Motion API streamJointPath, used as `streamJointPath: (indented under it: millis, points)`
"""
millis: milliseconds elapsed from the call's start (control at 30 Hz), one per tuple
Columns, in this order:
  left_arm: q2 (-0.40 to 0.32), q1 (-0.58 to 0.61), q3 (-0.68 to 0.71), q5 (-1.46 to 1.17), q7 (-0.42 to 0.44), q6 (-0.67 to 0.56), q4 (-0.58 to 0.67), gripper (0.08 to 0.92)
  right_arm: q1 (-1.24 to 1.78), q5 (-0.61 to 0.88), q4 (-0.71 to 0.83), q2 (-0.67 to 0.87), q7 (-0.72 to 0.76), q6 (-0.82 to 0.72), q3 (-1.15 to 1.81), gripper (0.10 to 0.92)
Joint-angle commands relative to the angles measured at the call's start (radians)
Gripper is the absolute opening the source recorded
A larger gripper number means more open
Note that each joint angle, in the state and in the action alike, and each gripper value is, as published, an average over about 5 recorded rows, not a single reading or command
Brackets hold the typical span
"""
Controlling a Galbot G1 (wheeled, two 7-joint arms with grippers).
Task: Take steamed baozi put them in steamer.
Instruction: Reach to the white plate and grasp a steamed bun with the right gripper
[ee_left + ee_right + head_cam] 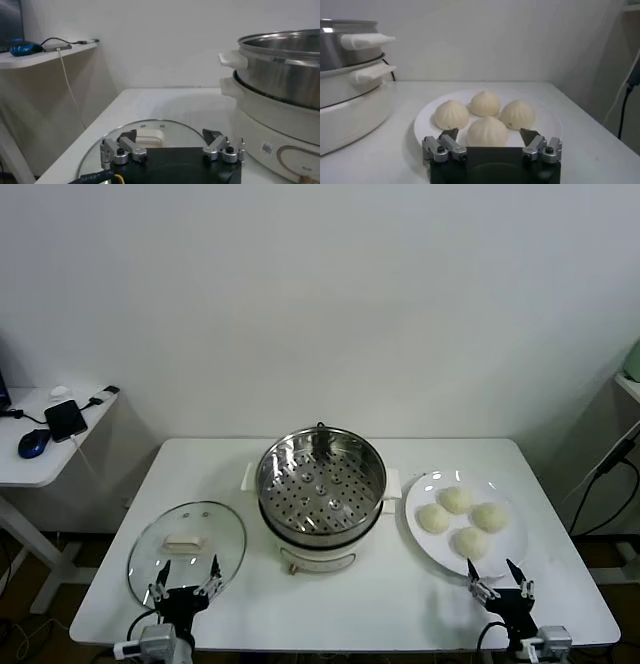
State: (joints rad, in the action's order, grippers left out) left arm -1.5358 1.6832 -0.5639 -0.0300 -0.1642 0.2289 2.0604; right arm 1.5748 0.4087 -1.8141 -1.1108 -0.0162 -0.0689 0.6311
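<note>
1. While all four small cream-white steamed baozi (pixel 462 519) sit on the flat white plate (pixel 429 489) at right of centre, the large shiny steel steamer (pixel 321 481) at centre holds none; nothing is done.
2. Both the left gripper (pixel 186 579) and right gripper (pixel 500 579), bottom edge, have fingers spread, empty.

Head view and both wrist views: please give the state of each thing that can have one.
steamer: uncovered, tray empty
glass lid: off, lying flat on the table
four steamed baozi: all on the plate
left claw: open, over the lid's near edge
right claw: open, empty, near the plate
</note>
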Motion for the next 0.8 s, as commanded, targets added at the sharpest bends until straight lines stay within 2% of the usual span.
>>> streamJointPath:
  millis: [33,133,233,367,500,600,667,800]
  points:
    - [0.006,-0.006,0.001,-0.005,0.001,0.007,0.002,0.823,-0.249,-0.003,0.008,0.151,-0.009,-0.198,-0.005,0.823]
    - [0.007,-0.010,0.005,-0.009,0.002,0.006,0.001,0.823,-0.410,0.014,0.093,0.243,0.022,-0.230,-0.050,0.823]
    - [0.011,-0.015,0.009,-0.016,0.003,0.006,-0.003,0.823,-0.601,0.026,0.204,0.362,0.115,-0.265,-0.144,0.823]
    - [0.017,-0.025,0.010,-0.023,0.004,0.006,-0.014,0.823,-0.853,-0.023,0.351,0.556,0.385,-0.266,-0.384,0.823]
    - [0.023,-0.037,0.010,-0.025,0.006,0.006,-0.026,0.823,-1.138,-0.120,0.487,0.697,0.754,-0.151,-0.724,0.823]
    - [0.024,-0.044,0.010,-0.026,0.009,0.006,-0.034,0.823,-1.401,-0.202,0.596,0.726,1.052,0.023,-1.030,0.823]
    - [0.024,-0.047,0.010,-0.026,0.010,0.005,-0.040,0.823,-1.584,-0.245,0.663,0.710,1.200,0.121,-1.239,0.823]
    - [0.026,-0.049,0.010,-0.028,0.016,0.002,-0.051,0.823,-1.952,-0.287,0.794,0.618,1.372,0.210,-1.691,0.823]
